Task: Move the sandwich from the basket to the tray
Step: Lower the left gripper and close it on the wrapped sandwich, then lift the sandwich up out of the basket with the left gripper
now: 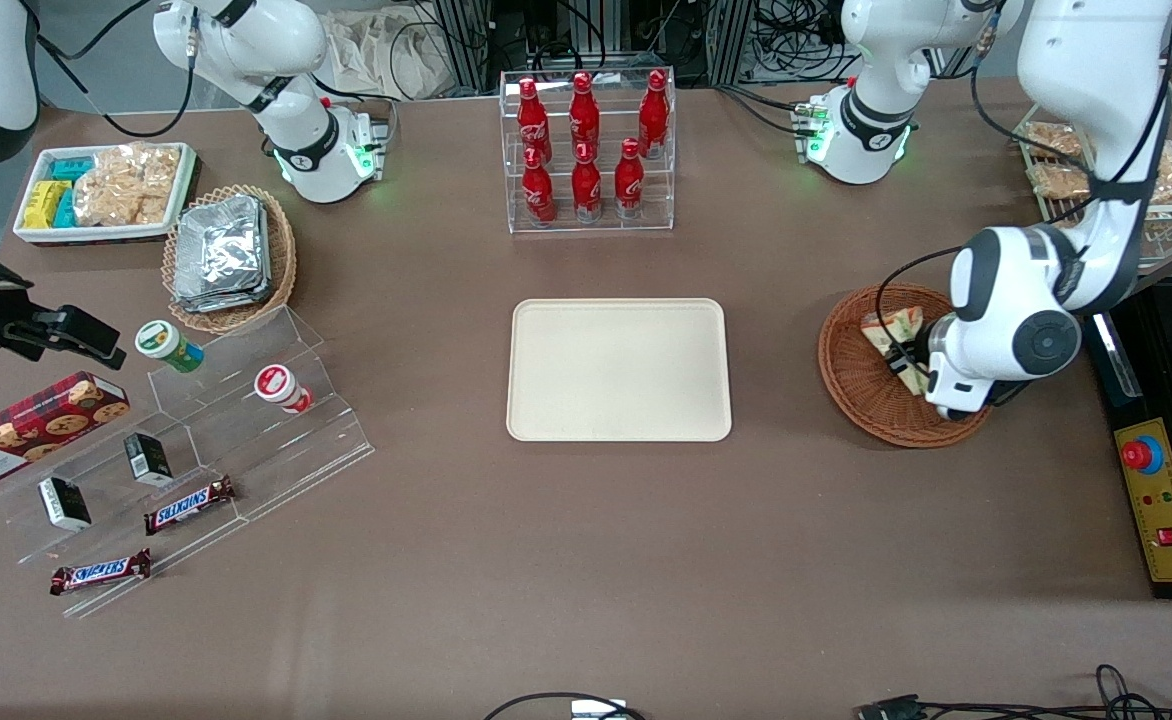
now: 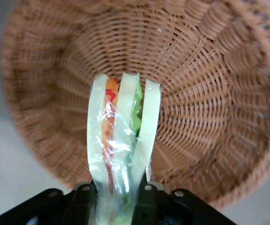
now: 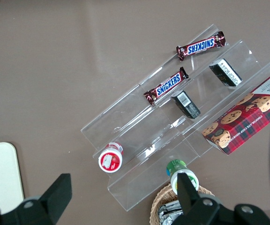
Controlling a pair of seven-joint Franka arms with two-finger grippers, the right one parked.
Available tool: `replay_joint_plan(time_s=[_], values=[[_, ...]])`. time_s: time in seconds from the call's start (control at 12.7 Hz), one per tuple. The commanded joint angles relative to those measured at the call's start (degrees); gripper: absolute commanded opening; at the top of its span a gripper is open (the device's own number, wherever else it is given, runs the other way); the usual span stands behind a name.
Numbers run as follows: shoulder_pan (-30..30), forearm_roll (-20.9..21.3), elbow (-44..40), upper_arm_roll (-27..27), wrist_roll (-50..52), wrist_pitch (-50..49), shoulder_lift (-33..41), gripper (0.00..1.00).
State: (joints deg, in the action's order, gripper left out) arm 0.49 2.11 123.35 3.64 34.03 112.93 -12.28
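The sandwich [image 2: 123, 136], pale bread with orange-red and green filling in clear wrap, stands on edge between my left gripper's black fingers [image 2: 81, 204]. The gripper [image 2: 116, 194] is shut on its lower end. The reddish-brown woven basket [image 2: 210, 84] fills the view underneath. In the front view the gripper [image 1: 914, 378] hangs over the basket [image 1: 851, 385], with the sandwich [image 1: 891, 328] partly covered by the wrist. I cannot tell whether the sandwich touches the basket floor. The cream tray [image 1: 618, 370] lies flat mid-table, beside the basket toward the parked arm's end.
A clear rack of red bottles [image 1: 586, 150] stands farther from the front camera than the tray. Toward the parked arm's end are a tan basket of foil packets [image 1: 226, 255], a white snack tray [image 1: 106, 190] and an acrylic stand [image 1: 196, 440]. A control box [image 1: 1161, 495] sits near the basket.
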Motion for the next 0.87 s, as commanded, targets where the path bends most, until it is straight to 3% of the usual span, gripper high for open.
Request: replay_joint_plan(time_s=[0.0,0.39,0.63,0.79], values=[[-1.2,1.6,-3.4,0.7,-2.9,-11.0,10.0,0.00],[-1.1,1.6,-8.6,1.5,-20.4,-20.6,24.7,0.00],[-1.7,-0.6,-15.4,2.9,-20.6,-25.9,24.0,0.00],[-2.1,-1.4,-16.6,7.5,-17.3,-26.0,23.2,0.00]])
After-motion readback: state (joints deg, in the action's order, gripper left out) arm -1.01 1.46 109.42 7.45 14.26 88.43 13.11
